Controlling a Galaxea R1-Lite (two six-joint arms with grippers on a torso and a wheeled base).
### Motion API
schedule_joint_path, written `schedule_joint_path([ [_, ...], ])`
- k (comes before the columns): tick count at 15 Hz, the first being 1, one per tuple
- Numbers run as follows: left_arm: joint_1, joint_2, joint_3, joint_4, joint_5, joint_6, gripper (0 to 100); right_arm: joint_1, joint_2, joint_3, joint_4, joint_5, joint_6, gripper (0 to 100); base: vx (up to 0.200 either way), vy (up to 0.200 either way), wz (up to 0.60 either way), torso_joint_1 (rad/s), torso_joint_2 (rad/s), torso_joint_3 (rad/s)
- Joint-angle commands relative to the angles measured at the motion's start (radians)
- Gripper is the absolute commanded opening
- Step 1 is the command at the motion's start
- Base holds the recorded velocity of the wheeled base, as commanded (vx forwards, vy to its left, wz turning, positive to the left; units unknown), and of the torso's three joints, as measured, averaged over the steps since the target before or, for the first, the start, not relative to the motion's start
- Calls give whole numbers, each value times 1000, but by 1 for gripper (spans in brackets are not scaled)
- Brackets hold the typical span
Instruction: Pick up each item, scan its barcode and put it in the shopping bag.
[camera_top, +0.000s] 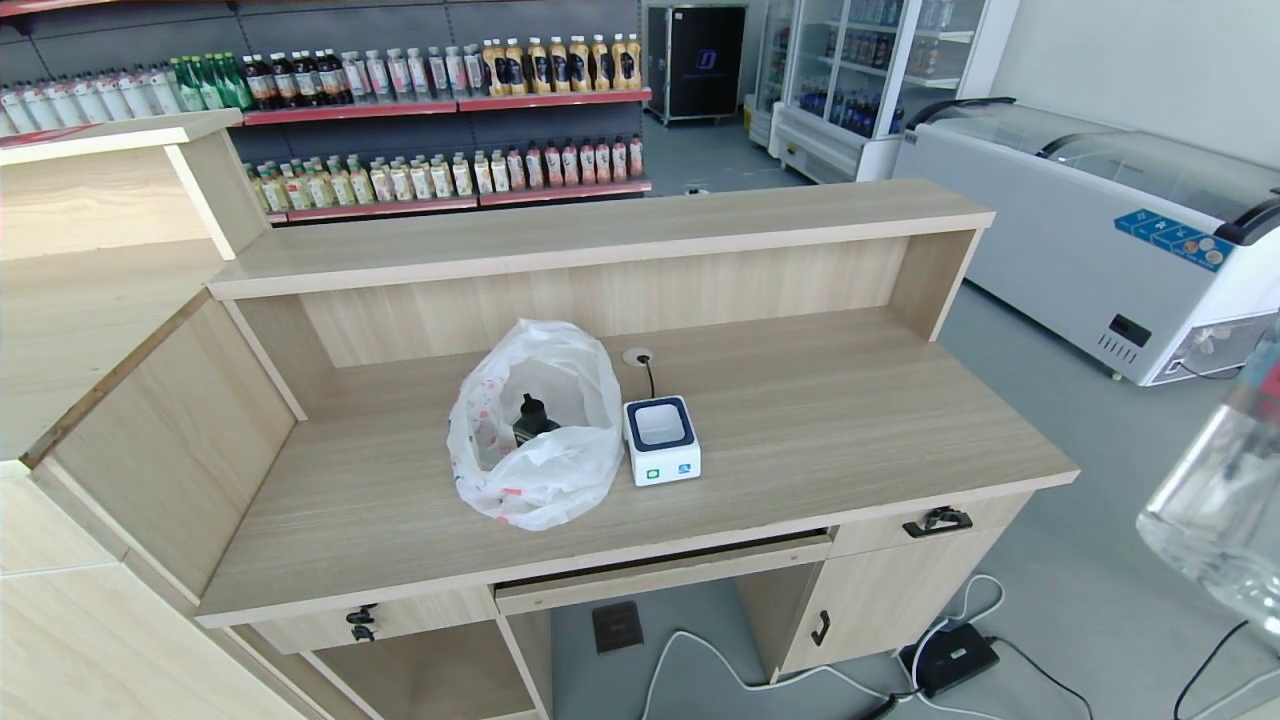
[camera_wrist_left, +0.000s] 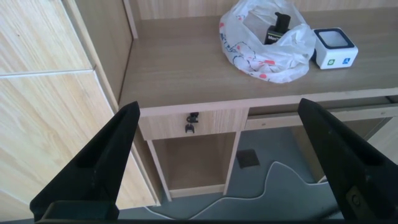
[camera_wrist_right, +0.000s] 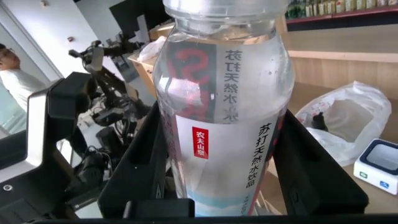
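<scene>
My right gripper (camera_wrist_right: 221, 134) is shut on a clear water bottle (camera_wrist_right: 224, 74) with a red and white label, held upright off the counter's right front; that bottle (camera_top: 1215, 500) fills the head view's right edge. A white plastic shopping bag (camera_top: 535, 440) lies open on the middle of the counter with a dark bottle (camera_top: 530, 413) inside. Right beside it stands the small white barcode scanner (camera_top: 661, 438). My left gripper (camera_wrist_left: 219, 111) hangs open, nothing between its fingers, low in front of the counter's left end, facing the bag (camera_wrist_left: 264, 43) and scanner (camera_wrist_left: 334, 47).
The wooden counter (camera_top: 820, 430) has a raised back ledge (camera_top: 600, 235) and a tall side panel on the left. Drawers and a pull-out tray sit under its front edge. Cables and a black box (camera_top: 950, 655) lie on the floor. A chest freezer (camera_top: 1100, 230) stands at the right.
</scene>
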Motion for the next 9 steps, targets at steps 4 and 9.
schedule_joint_path([
  [4, 0, 0, 0, 0, 0, -1, 100, -190, 151, -31, 1, -8, -205, 0, 0, 0, 0, 0, 0, 0],
  [9, 0, 0, 0, 0, 0, -1, 100, -504, 266, 19, -120, -37, -299, 0, 0, 0, 0, 0, 0, 0],
])
